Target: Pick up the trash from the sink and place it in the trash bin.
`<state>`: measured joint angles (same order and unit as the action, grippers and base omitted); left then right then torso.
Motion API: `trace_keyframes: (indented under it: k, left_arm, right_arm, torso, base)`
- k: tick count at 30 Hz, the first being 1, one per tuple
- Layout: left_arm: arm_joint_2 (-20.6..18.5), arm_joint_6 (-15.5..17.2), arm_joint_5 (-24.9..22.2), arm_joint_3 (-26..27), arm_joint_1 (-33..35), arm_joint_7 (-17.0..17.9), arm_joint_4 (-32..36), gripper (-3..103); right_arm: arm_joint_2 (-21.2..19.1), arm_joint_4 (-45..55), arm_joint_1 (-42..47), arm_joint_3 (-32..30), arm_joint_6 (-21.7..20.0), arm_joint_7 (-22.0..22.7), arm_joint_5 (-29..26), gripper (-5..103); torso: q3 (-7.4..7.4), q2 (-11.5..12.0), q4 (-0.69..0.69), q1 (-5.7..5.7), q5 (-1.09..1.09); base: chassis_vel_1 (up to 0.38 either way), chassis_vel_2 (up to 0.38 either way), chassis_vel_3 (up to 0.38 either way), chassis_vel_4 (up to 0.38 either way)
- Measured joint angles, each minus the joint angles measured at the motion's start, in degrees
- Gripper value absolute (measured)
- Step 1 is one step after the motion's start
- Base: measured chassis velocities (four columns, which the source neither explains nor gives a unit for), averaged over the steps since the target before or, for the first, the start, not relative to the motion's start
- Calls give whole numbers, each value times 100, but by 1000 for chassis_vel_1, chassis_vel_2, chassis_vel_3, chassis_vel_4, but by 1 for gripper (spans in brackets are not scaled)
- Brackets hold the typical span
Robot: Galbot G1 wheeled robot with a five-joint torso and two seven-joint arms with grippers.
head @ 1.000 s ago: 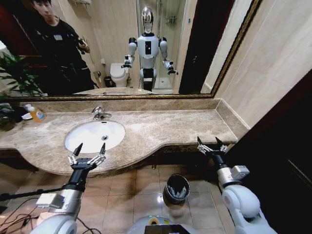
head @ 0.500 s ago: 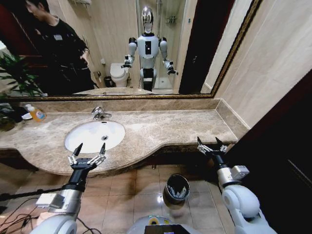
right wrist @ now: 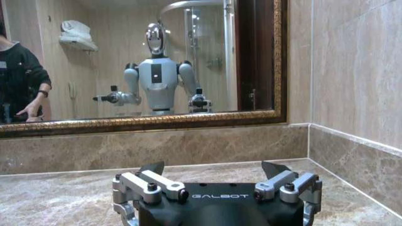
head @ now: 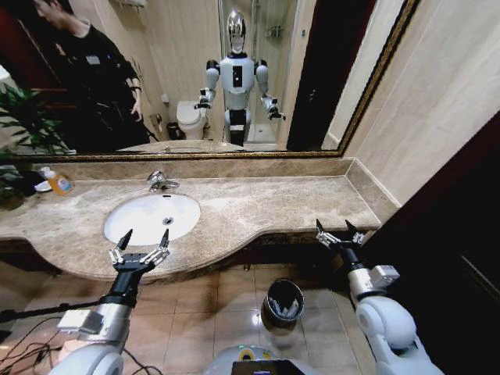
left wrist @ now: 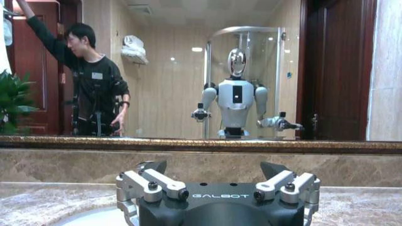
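Note:
The white oval sink point(head: 141, 223) is set in the beige marble counter, with its chrome tap point(head: 160, 181) behind it. The bowl is plain white around the drain. My left gripper point(head: 144, 238) hovers open over the counter's front edge just before the sink, and a sliver of sink point(left wrist: 94, 217) appears past the left gripper point(left wrist: 213, 167) in its wrist view. The right gripper point(head: 337, 229) is open at the counter's right front corner; in its wrist view the right gripper point(right wrist: 213, 167) faces the mirror. The trash bin point(head: 269, 295) stands on the floor tiles between my arms, with pale trash point(head: 291, 310) inside.
A bottle of orange liquid point(head: 57, 182) and a potted plant point(head: 23, 125) stand at the counter's far left. A large framed mirror point(head: 195, 78) runs along the back wall. A tiled wall point(head: 437, 117) closes the right side.

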<state>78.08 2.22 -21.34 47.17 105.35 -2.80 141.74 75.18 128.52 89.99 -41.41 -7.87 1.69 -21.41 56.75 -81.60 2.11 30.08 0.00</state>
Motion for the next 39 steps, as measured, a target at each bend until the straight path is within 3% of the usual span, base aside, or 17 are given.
trace_keyframes:
  k: [39]
  left_arm:
    - [0, 0, 0, 0, 0, 0, 0, 100]
  right_arm:
    - [0, -1, 0, 0, 2, 0, -2, 100]
  torso:
    - [0, -1, 0, 0, 0]
  base:
    - [0, 0, 0, 0]
